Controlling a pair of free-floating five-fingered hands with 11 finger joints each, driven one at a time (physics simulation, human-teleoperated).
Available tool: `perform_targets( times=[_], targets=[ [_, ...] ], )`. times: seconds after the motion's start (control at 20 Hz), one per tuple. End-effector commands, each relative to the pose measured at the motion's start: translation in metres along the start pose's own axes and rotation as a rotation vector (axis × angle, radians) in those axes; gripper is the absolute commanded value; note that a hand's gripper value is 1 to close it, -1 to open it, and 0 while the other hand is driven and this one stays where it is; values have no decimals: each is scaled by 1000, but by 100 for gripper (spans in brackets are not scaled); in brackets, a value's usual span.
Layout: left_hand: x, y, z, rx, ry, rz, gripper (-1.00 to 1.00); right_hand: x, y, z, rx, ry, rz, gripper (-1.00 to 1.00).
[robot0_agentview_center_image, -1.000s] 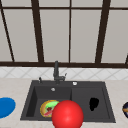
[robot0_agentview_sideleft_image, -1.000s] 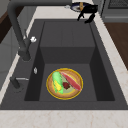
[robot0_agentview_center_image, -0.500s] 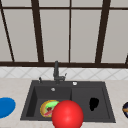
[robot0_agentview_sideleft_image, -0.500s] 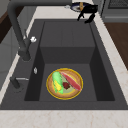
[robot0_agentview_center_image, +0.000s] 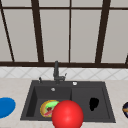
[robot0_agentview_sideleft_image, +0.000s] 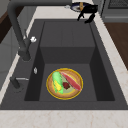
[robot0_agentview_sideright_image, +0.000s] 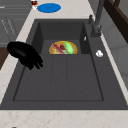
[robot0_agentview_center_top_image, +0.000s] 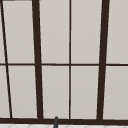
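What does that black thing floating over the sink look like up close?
It is a hand, plain matt black all over, human-shaped with a rounded palm and slim tapering fingers. No arm, sleeve, cable or marking is attached; it simply ends at the wrist.

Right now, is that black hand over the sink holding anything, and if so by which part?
Nothing is held. The right hand hangs over the sink's shallow right side, fingers pointing down and relaxed, apart from the plate of food in the left basin.
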Motion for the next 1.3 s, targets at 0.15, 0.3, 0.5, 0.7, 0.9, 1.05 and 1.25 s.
perform_targets(
  times=[0.15, 0.3, 0.5, 0.7, 0.9, 1.05, 1.25],
  targets=[
    [-20, -21, 16, 12, -10, 44, -100, 0, 0, 0, 0, 0, 0, 0],
    [-26, -28, 25, 14, -17, 46, -100, 0, 0, 0, 0, 0, 0, 0],
    [-36, -37, 34, 10, -12, 48, -100, 0, 0, 0, 0, 0, 0, 0],
    [-52, -44, 33, 3, 2, 51, -100, 0, 0, 0, 0, 0, 0, 0],
    [-68, -48, 38, 9, -2, 74, -100, 0, 0, 0, 0, 0, 0, 0],
    [-79, -51, 43, 13, -6, 80, -100, 0, 0, 0, 0, 0, 0, 0],
    [-90, -57, 52, 20, -11, 88, -100, 0, 0, 0, 0, 0, 0, 0]
  ],
)
